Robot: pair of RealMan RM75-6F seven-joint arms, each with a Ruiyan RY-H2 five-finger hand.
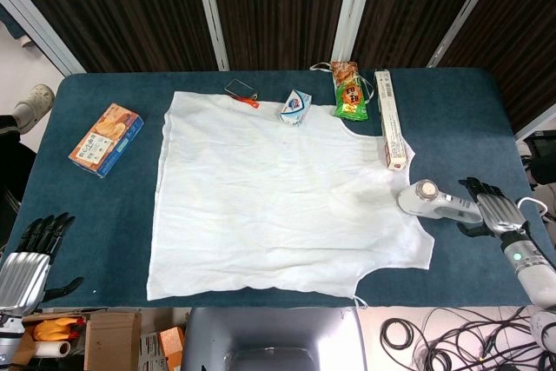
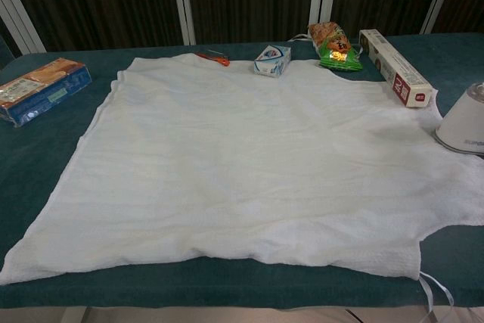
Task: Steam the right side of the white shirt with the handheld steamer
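Head and chest views of my workspace. A white shirt [image 1: 278, 197] lies flat on the blue table [image 1: 104, 223], spread wide, its hem toward the left and its neckline toward the right. The steamer [image 1: 434, 202] lies on its side at the shirt's right edge, its round head touching the cloth at the neckline; in the chest view only its white head [image 2: 463, 125] shows at the right border. My right hand [image 1: 488, 208] is at the steamer's handle end, fingers on either side of it, though I cannot tell from the head view whether they actually grip it (the chest view does not show this hand at all). My left hand [image 1: 30, 254] is raised over the near left corner of the table, well apart from the shirt, its dark fingers straight and somewhat apart, holding nothing. Along the far edge sit a long narrow box [image 1: 389, 119], lying partly on the shirt's right shoulder, a green snack bag [image 1: 349, 93] just beside it, a small blue-and-white pack [image 1: 295, 108] at the shirt's far side edge, and a small orange-handled object [image 1: 243, 93]. A biscuit box [image 1: 106, 139] lies left of the shirt, apart from it.
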